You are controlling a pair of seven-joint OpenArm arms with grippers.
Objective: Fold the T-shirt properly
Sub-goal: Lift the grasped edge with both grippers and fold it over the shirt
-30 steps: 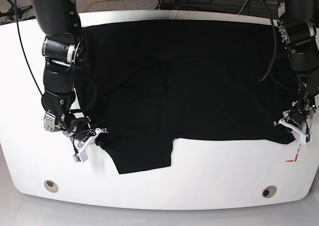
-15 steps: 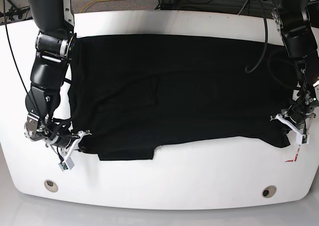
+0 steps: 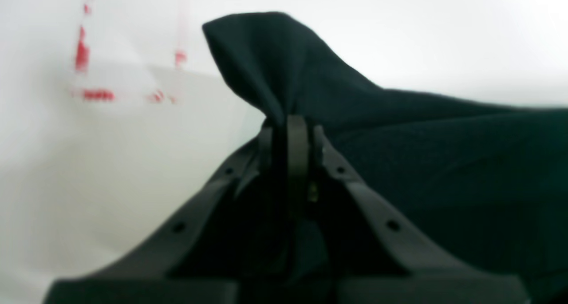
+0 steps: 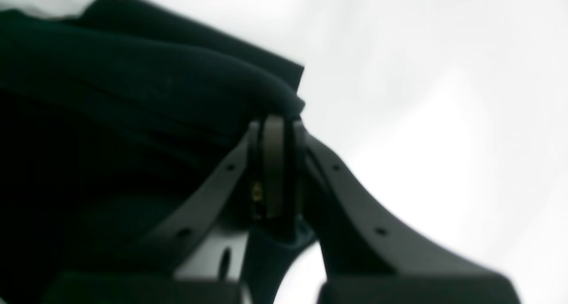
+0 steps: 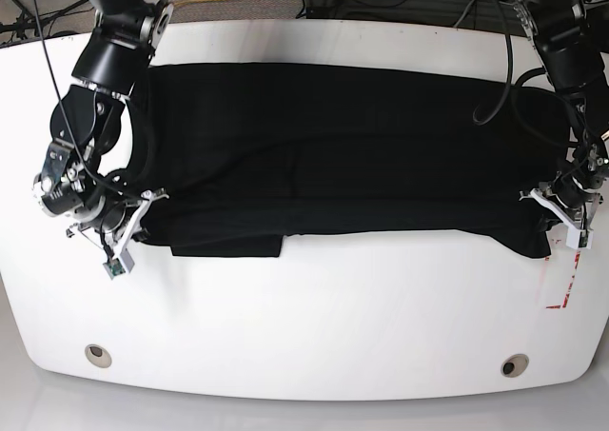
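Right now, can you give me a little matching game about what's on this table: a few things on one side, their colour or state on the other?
Things:
1. T-shirt
2. table
3. corner marks
4. left gripper

Descriptions:
a. white
b. red
c. shut on a pinch of cloth
d. black, partly lifted

Pairs: 1-d, 2-a, 3-b, 4-c. The right gripper also pinches the shirt's edge.
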